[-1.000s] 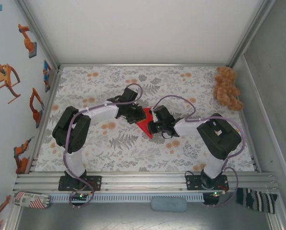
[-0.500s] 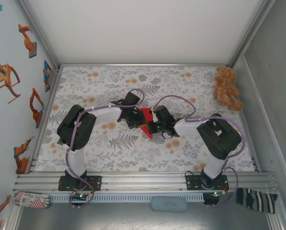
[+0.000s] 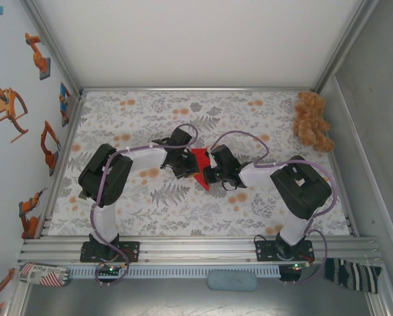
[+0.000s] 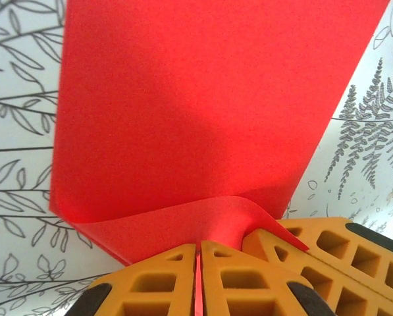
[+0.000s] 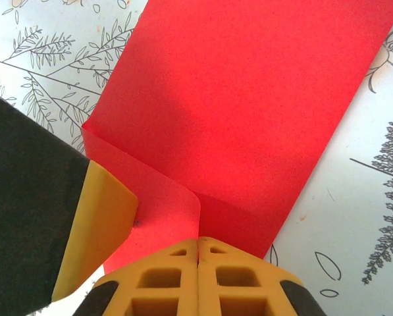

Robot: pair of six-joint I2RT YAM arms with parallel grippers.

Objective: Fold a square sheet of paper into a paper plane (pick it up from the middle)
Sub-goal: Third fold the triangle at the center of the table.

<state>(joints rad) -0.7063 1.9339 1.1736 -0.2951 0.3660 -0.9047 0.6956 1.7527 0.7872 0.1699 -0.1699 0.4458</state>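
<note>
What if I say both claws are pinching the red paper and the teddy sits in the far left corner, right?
Not quite. The teddy sits in the far right corner, as the top view shows. The rest holds: the left claw and the right claw both pinch the red paper.

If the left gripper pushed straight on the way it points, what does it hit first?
The square sheet of paper it pinches: the left gripper is shut on its edge, and the sheet spreads ahead over the table. It would likely buckle; depth is unclear.
</note>
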